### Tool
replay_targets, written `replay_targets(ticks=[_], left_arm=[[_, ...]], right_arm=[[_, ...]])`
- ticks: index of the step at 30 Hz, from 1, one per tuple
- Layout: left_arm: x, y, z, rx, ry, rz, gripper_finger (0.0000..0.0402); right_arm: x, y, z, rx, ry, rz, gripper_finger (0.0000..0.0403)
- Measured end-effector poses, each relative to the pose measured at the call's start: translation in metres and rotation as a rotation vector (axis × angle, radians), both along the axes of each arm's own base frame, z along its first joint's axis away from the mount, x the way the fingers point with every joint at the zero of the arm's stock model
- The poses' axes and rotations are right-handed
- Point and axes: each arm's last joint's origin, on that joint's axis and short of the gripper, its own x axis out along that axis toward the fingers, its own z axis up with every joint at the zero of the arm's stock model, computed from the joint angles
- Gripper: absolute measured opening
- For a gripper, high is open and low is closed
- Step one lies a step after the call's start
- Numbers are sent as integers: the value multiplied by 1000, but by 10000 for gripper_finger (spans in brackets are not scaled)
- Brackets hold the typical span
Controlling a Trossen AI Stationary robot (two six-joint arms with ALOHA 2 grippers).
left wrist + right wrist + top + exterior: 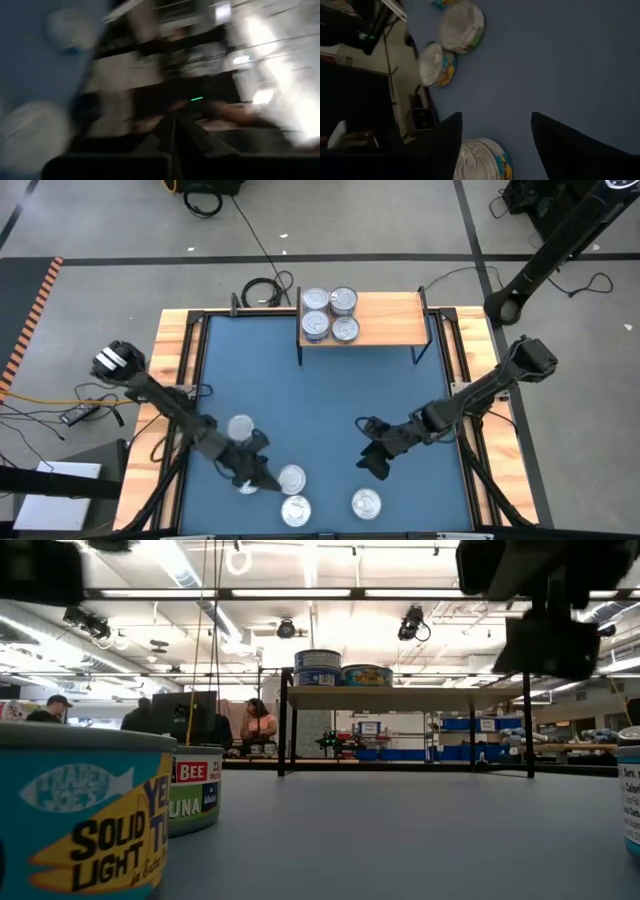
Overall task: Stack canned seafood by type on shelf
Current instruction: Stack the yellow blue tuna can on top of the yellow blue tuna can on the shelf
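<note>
The light-wood shelf (pixel 385 320) stands at the table's far edge. Several cans (pixel 330 314) sit on its left end; in the low view they show as tins (pixel 340 670) on the board (pixel 440 696). More cans lie on the blue table near its front: two (pixel 241 426), two and one (pixel 366 503). My left gripper (pixel 250 475) hovers among the left ones, fingers shut (pixel 172 127) with nothing between them. My right gripper (pixel 375 463) is open (pixel 495 145), slanting down just beyond a teal-labelled can (pixel 482 160).
Wooden strips (pixel 175 360) edge the blue table. The table's middle (pixel 330 400), between the shelf and the loose cans, is bare. In the low view two cans (pixel 80 810) (pixel 195 790) stand close at the left and one at the right edge (pixel 630 795). People sit in the room behind.
</note>
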Motion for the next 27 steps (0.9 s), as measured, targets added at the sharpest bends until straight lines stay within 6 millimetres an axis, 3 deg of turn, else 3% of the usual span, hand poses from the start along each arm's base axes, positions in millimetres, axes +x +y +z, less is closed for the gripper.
replay_targets(ticks=[7, 12, 16, 21, 27], left_arm=[[-21, -33, 28, 397, 404, -37, 7], [-47, -50, 40, 598, 607, -10, 3], [-59, -61, 21, 686, 746, 35, 2], [-55, -71, -8, 776, 808, 62, 1], [-42, -68, -29, 826, 901, 96, 1]], right_arm=[[16, 13, -20, 46, -45, -1, 238], [21, 15, -29, 41, -44, 3, 195], [20, 14, -32, -4, -35, 23, 126], [19, 12, -26, -51, -70, 25, 22], [15, 10, -21, -66, -59, 25, 19]])
